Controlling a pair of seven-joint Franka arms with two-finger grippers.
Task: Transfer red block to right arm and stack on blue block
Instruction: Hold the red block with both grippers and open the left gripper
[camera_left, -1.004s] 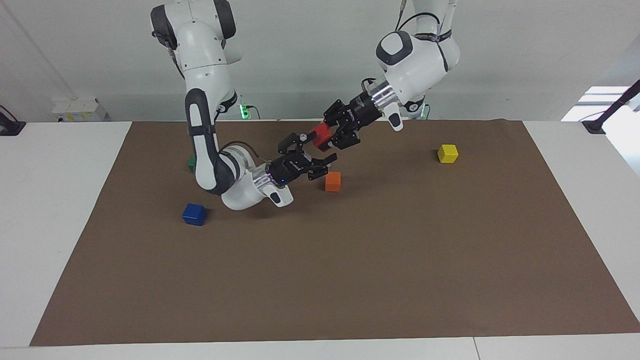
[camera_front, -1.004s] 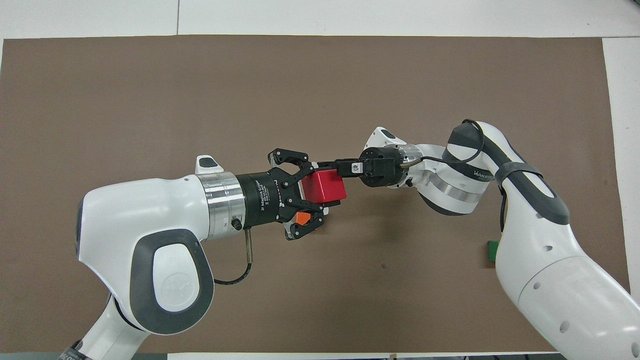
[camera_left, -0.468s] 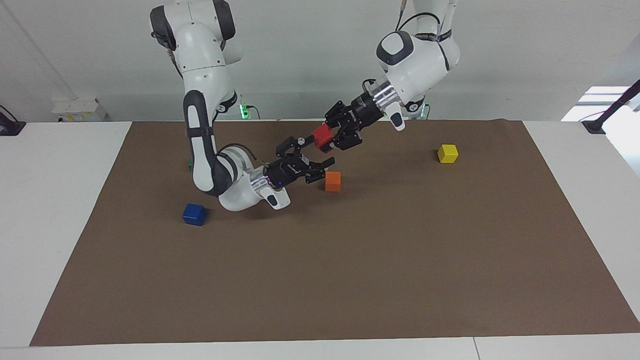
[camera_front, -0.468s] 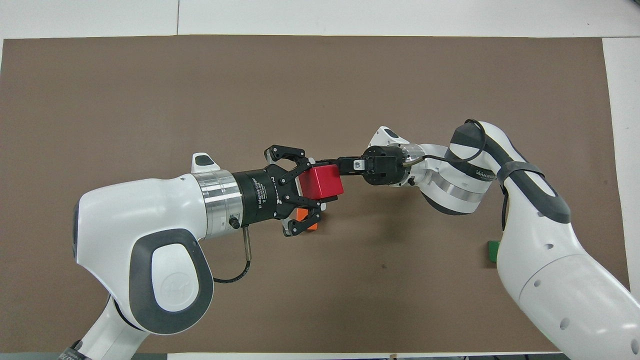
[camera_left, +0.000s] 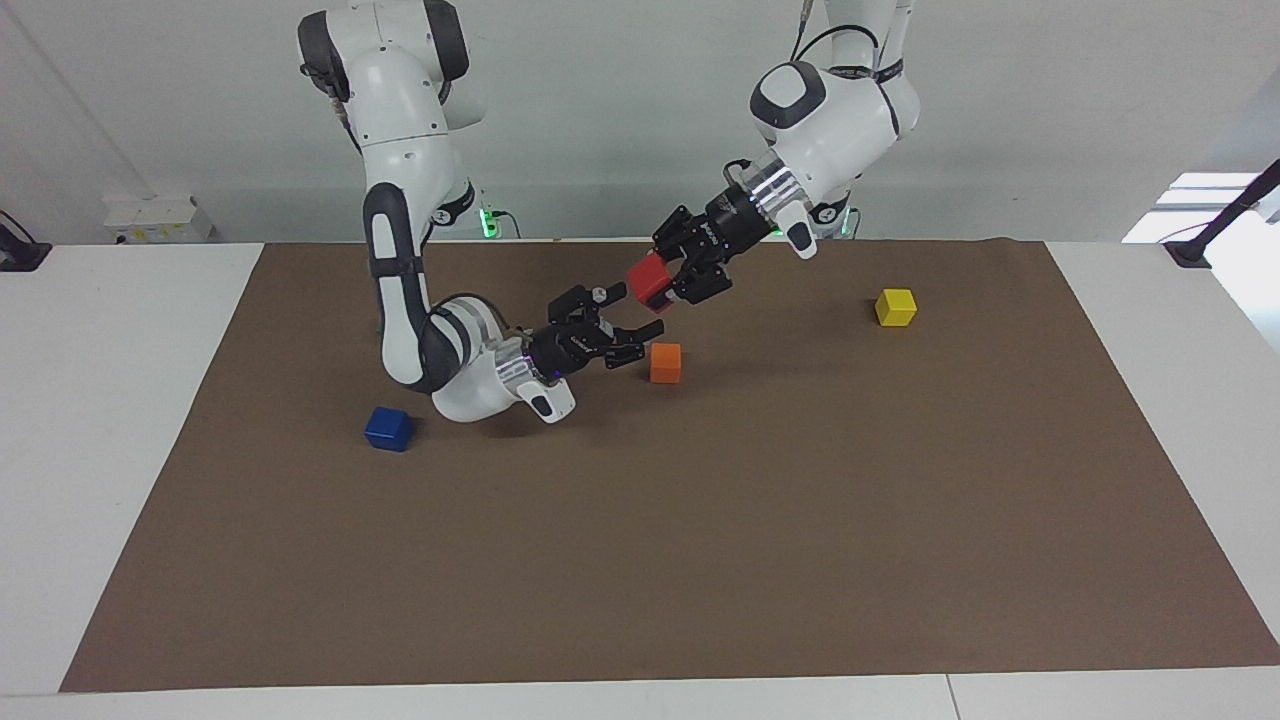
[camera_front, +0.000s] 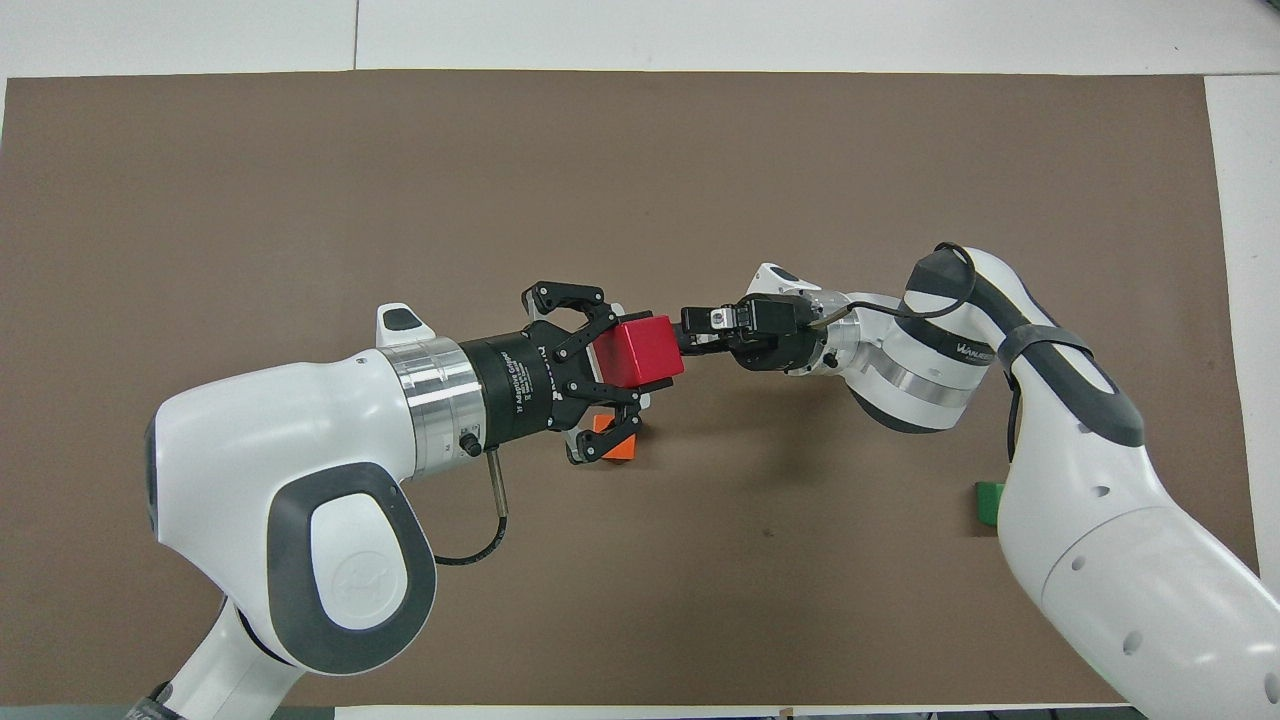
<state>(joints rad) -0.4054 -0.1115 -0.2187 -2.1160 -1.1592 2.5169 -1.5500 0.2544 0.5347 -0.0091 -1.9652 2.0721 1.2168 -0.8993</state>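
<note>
Handover in mid-air: small glossy red cube (camera_left: 648, 276) held over the brown table mat (camera_left: 700, 560).

Left black two-finger gripper (camera_left: 662, 287), raised over the mat's middle, pinches the red cube between its fingers; its wrist barrel carries white lettering, "Adaptive Gripper" partly legible in the overhead view. Right black two-finger gripper (camera_left: 622, 328), fingers spread, hovers at the cube's 7 o'clock in the facing view, just apart from it, above the small orange cube (camera_left: 665, 362). The right arm's forearm band carries lettering too small to read. Small glossy deep-blue cube (camera_left: 388, 428) lies on the mat toward the right arm's end. Small yellow cube (camera_left: 895, 306) lies toward the left arm's end. Dark green cube (camera_front: 986, 501) shows partly beside the right arm.
</note>
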